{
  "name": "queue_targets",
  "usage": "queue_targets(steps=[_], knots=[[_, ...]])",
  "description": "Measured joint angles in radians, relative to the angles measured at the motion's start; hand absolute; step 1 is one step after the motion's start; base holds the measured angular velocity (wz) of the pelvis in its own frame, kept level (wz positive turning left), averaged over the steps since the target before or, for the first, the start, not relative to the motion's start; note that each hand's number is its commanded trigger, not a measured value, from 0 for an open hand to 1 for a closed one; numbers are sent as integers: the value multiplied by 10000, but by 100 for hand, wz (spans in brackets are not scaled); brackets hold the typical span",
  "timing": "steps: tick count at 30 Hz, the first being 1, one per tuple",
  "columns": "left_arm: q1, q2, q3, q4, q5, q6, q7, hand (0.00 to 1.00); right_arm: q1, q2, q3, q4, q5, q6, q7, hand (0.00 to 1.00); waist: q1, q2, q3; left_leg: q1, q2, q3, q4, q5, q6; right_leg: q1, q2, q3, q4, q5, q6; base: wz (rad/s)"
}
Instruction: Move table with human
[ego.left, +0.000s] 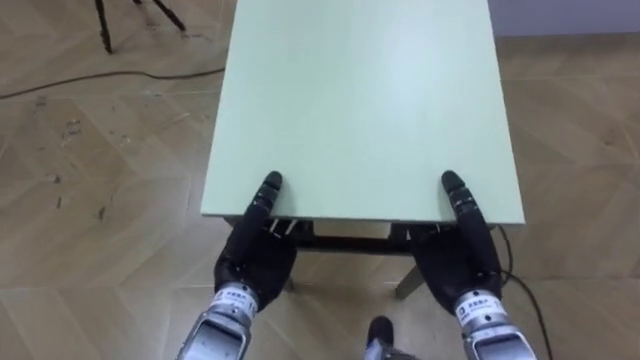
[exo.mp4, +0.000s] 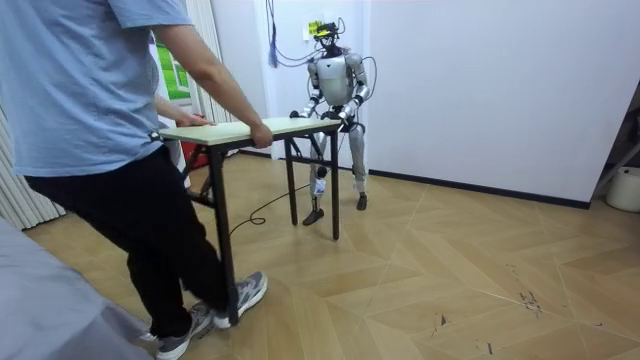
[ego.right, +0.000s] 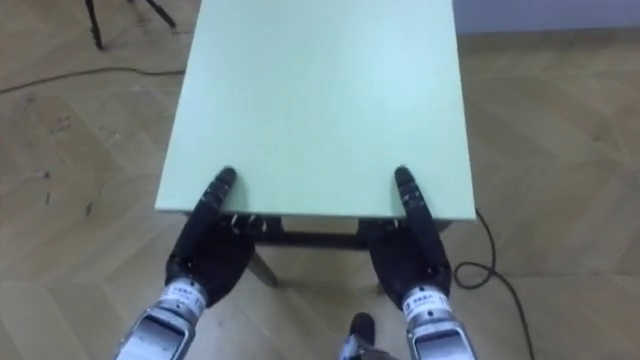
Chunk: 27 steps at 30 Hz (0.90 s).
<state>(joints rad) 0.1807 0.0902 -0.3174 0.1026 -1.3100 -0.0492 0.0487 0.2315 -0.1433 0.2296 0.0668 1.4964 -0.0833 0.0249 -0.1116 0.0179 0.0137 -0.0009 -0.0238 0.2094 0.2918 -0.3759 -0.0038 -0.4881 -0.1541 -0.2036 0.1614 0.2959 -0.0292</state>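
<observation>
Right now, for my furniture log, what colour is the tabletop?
The rectangular tabletop is plain pale green; left eye view shows it best.

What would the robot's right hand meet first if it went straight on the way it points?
The table: the right hand sits at its near edge, pointing along the top. Beyond, the top looks bare up to the person at the far end.

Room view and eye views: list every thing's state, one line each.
Pale green rectangular table with dark metal legs: upright, top level.
Left robot hand: thumb over the table's near edge, palm below.
Right robot hand: likewise, at the other corner.
Person in light blue shirt: gripping the table's far end, mid-stride.
</observation>
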Motion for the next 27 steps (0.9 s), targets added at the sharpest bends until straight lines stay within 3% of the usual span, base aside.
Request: queue_targets(steps=[1, 2, 3, 4, 5, 6, 7, 8, 9, 11, 12, 13, 14, 15, 16, 17, 18, 19, 20, 21, 23, 24, 27], knots=[[51, 1, -5, 0, -60, 7, -4, 100, 39, 0, -27, -1, -18, 74, 0, 100, -25, -72, -15, -185, -129, 110, 223, -38, 166, 108, -98, 130, -392, 409, 259, -4], [83, -6, -13, 49, -105, 28, -7, 100, 62, 8, -97, 20, -64, 176, -1, 100, -32, -96, 29, -523, -30, 566, 760, -141, 401, 122, -190, 185, -358, 736, 680, 11], [75, -48, -30, 201, -111, 107, -4, 100, 132, 44, -187, 128, -110, 262, -1, 100, -168, 70, 125, -620, 352, 1298, 1086, -167, 456, -28, -183, 59, 1291, -345, 531, 31], [76, -36, -71, 236, -99, 175, -2, 100, 290, 84, -237, 121, -82, 266, 1, 100, -268, 108, 121, -619, 533, 1557, 1087, -138, 460, -133, -206, 63, 2501, -1274, 399, 69], [58, 32, -221, 232, 53, 261, -1, 100, 662, 206, -337, 71, 134, 243, 157, 100, -280, 2, 101, -614, 691, 1837, 995, 85, 490, -209, -290, 36, 4835, -2841, 477, 71], [84, 45, -276, 206, 186, 272, -4, 100, 922, 219, -338, -29, 351, 207, 213, 100, -247, -207, 28, -623, 694, 2324, 874, 239, 528, -67, -417, 167, 6873, -3979, 486, 57], [83, 56, -298, 206, 254, 273, -3, 100, 967, 215, -334, -59, 401, 199, 217, 100, -245, -265, 22, -635, 693, 2591, 876, 288, 566, 171, -471, 230, 7583, -4354, 504, 27], [83, 21, -328, 206, 255, 275, -3, 100, 980, 171, -311, -103, 403, 129, 217, 100, -202, -301, 15, -625, 638, 3148, 919, 334, 646, 902, -604, 269, 8497, -4828, 482, -14], [98, -40, -315, 185, 253, 274, -14, 100, 972, 66, -240, -172, 398, 45, 216, 100, 50, -306, 17, -715, 552, 3464, 1035, 306, 735, 1755, -738, 365, 8626, -5121, 520, -38], [119, -32, -162, 53, 252, 279, -95, 100, 826, 2, -75, -241, 403, -33, 194, 100, 425, -415, 37, -1048, 495, 3607, 1403, 226, 876, 2861, -1068, 517, 8026, -5325, 755, -80], [136, 3, 15, 0, 252, 280, -105, 100, 607, -3, 90, -210, 365, -64, 49, 100, 643, -471, 80, -1343, 494, 3065, 1794, 220, 909, 3233, -975, 591, 7208, -5599, 1084, -80], [166, 67, 77, -12, 248, 279, -101, 100, 528, 1, 220, -140, 357, -65, 0, 100, 722, -526, 145, -1608, 526, 2554, 2256, 274, 1007, 3388, -676, 566, 6813, -5609, 1086, -42], [258, 127, 31, -125, 245, 306, -93, 100, 638, 138, 231, -134, 411, -70, 42, 100, 869, -478, 55, -2445, 228, 1659, 2499, 340, 1143, 3693, -324, 908, 6037, -5594, 1086, 16], [225, 2, -47, -419, 438, 305, -65, 100, 677, 79, 136, -312, 445, -176, 327, 100, 706, -257, -76, -3345, -515, 1051, 1524, 1286, 1422, 3614, -227, 1142, 5448, -5720, 1228, 35], [216, 49, -75, -664, 484, 262, -39, 100, 629, 56, 109, -409, 441, -234, 444, 100, 628, -233, -51, -3688, -593, 1481, 1214, 1990, 2171, 3500, -189, 1085, 5511, -6001, 1401, 51], [65, 398, -126, -888, 440, 211, 4, 100, 616, 295, 152, -442, 461, -305, 465, 100, 539, -752, -56, -3743, -708, 2216, 1079, 1911, 2295, 3472, -440, 1017, 6105, -6379, 1545, 20], [-108, 581, -101, -889, 499, 218, 68, 100, 588, 337, 146, -445, 525, -279, 407, 100, 668, -1065, -23, -3866, -717, 2608, 1032, 1860, 2378, 3664, -413, 1151, 6064, -6734, 1514, 11], [-118, 602, -61, -895, 505, 218, 70, 100, 574, 323, 174, -461, 520, -248, 404, 100, 692, -1059, -18, -3966, -654, 2696, 1064, 1862, 2387, 3809, -325, 1174, 5842, -6852, 1464, -25], [-112, 607, -31, -946, 502, 222, 70, 100, 563, 327, 198, -530, 460, -293, 405, 100, 859, -924, 64, -4063, -485, 2785, 1109, 1873, 2406, 4104, -132, 1134, 5211, -6925, 1378, -54], [-90, 576, -16, -954, 503, 222, 70, 100, 514, 324, 197, -528, 462, -284, 386, 100, 1128, -850, 92, -4098, -311, 2984, 1088, 1873, 2407, 4419, 8, 1089, 4422, -6947, 1368, -65], [-64, 565, 69, -961, 504, 222, 69, 100, 489, 326, 207, -534, 469, -259, 373, 100, 1489, -836, 96, -4222, -180, 3220, 1107, 1941, 2444, 4734, 92, 905, 3308, -6926, 1282, -53], [7, 470, 112, -960, 510, 220, 69, 100, 410, 291, 191, -529, 448, -244, 365, 100, 1469, -750, 97, -4399, -156, 3230, 1263, 2029, 2499, 4833, 187, 894, 2700, -7171, 970, -24], [190, 424, 173, -959, 452, 240, 69, 100, 227, 200, 238, -290, 388, -226, 365, 100, 1465, -543, 91, -4668, 142, 3224, 1402, 2459, 2512, 4825, 497, 953, 2203, -7403, 911, -11]])
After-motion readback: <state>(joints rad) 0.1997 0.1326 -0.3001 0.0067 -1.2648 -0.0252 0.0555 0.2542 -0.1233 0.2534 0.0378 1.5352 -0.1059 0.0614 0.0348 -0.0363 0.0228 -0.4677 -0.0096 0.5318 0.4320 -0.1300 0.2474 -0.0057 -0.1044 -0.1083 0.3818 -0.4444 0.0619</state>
